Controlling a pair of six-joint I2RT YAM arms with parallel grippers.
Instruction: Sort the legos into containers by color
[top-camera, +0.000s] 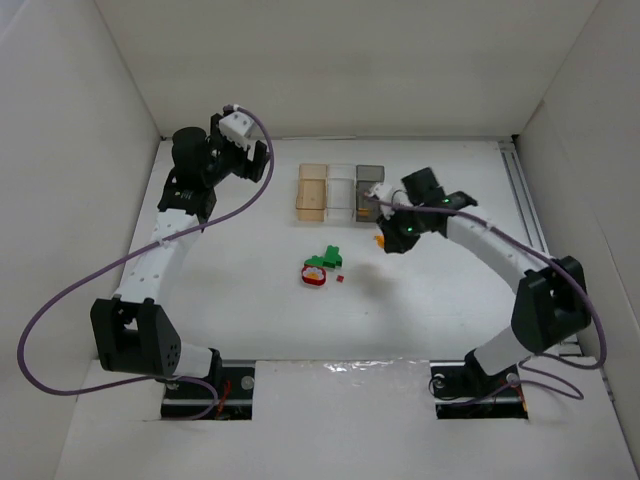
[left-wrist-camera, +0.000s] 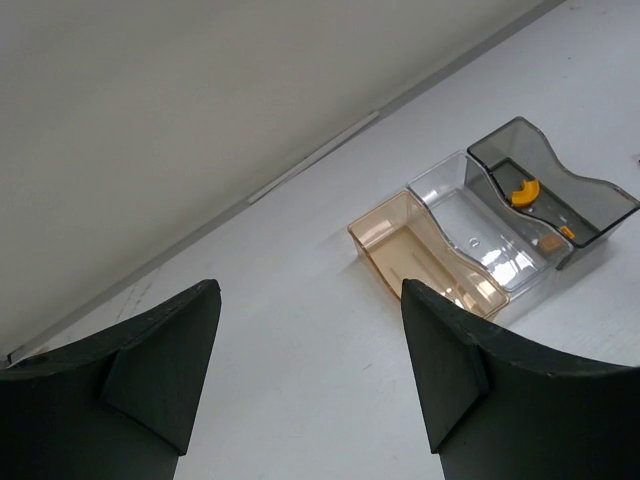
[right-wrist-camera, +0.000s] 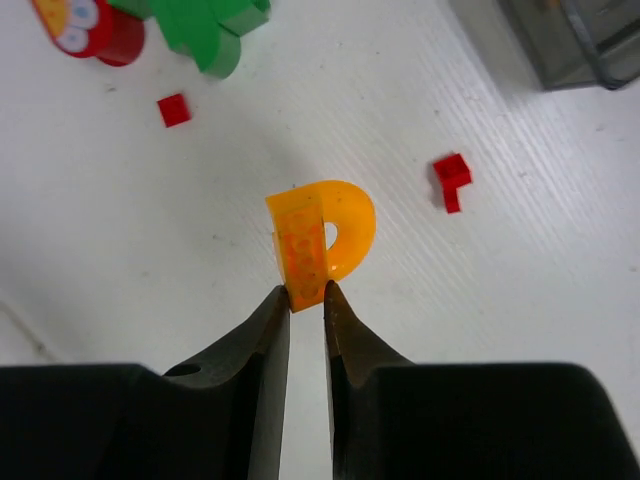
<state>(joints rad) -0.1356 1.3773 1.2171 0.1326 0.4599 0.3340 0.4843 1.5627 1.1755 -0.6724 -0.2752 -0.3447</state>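
Observation:
My right gripper (right-wrist-camera: 306, 292) is shut on an orange curved lego (right-wrist-camera: 320, 240) and holds it above the table. In the top view this gripper (top-camera: 386, 240) is just in front of the dark grey container (top-camera: 369, 185). The amber container (top-camera: 312, 190) and the clear container (top-camera: 341, 190) stand left of the grey one. A green lego (top-camera: 328, 258), a red patterned block and a tiny red brick (top-camera: 340, 278) lie in a cluster mid-table. My left gripper (left-wrist-camera: 309, 290) is open and empty, raised left of the containers. Orange pieces (left-wrist-camera: 522, 190) lie in the dark grey container (left-wrist-camera: 550, 185).
White walls enclose the table at the back and both sides. A second small red piece (right-wrist-camera: 452, 177) lies right of the held lego. The amber (left-wrist-camera: 425, 258) and clear (left-wrist-camera: 480, 225) containers look empty in the left wrist view.

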